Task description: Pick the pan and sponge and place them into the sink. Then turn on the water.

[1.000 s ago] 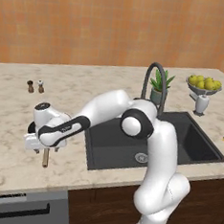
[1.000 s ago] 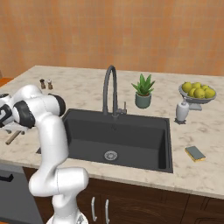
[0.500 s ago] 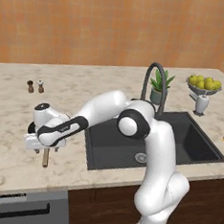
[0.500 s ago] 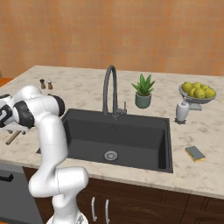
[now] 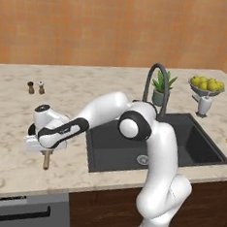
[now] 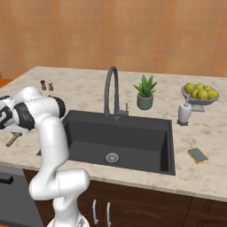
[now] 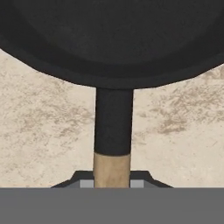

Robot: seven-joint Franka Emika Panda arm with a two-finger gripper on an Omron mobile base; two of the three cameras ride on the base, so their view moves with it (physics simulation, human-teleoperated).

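Observation:
The pan (image 7: pixel 112 39) is black and round, lying on the marble counter left of the sink. Its dark neck runs into a light wooden handle (image 7: pixel 112 168). My gripper (image 7: pixel 112 183) is shut on that handle, one fingertip on each side. In the left base view my gripper (image 5: pixel 45 149) hangs low over the counter, the handle (image 5: pixel 46 161) sticking out toward the front edge, and the hand hides most of the pan. The handle tip (image 6: pixel 12 139) also shows at the left edge of the right base view. The sponge (image 6: pixel 197 155) lies right of the sink (image 6: pixel 133 133). No water runs from the faucet (image 6: pixel 110 86).
Two small shakers (image 5: pixel 35 87) stand behind the pan. A potted plant (image 6: pixel 145 91), a white dispenser (image 6: pixel 183 113) and a bowl of yellow fruit (image 6: pixel 200 93) line the back right of the counter. A dishwasher front (image 5: pixel 24 212) sits below the counter edge.
The fingers have closed onto the pan's handle. The arm and the pan stay where they were.

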